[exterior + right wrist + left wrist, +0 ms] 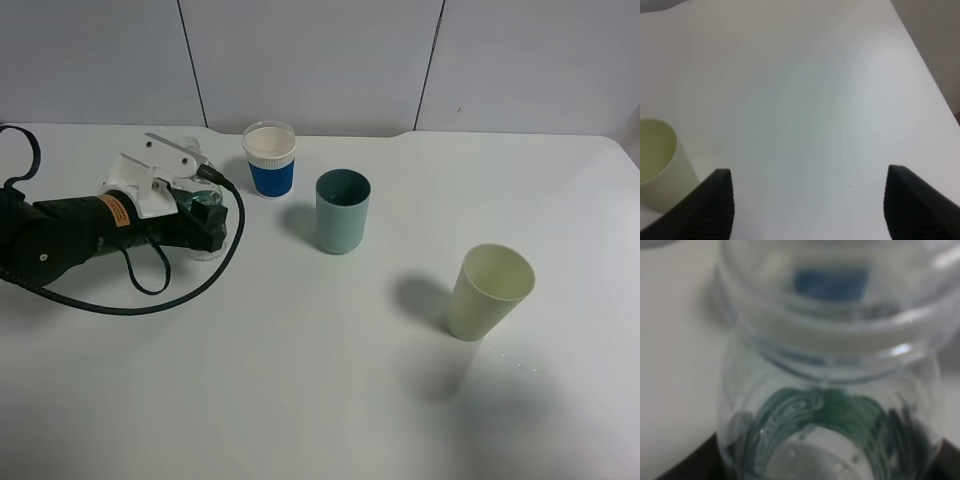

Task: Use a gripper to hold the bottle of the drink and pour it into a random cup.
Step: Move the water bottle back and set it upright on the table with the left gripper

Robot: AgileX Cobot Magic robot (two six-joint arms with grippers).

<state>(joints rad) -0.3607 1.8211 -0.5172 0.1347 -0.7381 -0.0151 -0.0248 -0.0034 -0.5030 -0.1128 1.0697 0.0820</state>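
From above we see the left gripper (200,205) at nine o'clock on the table (330,390), pressed together on the bottle (198,195), which is mostly hidden behind its white body and black fingers. Only the left wrist camera shows the bottle properly: clear plastic fills the frame (830,390), with a green label band low down (all rather blurred), and dark finger edges at the lower corners. A blue patch shows through the plastic; we take it for the blue cup (270,160), which the high view sets at about one o'clock of the gripper, near but apart. A black cable (150,300) loops from the gripper's white body back along the arm.

The right gripper (807,200) appears only in its own camera: two black fingers (715,205) spread wide with nothing between them, above bare table. Beside one finger stands the pale cup (660,160), which the high view puts at four o'clock (488,292). The teal cup (342,210) stands near the centre, just beside the blue one.
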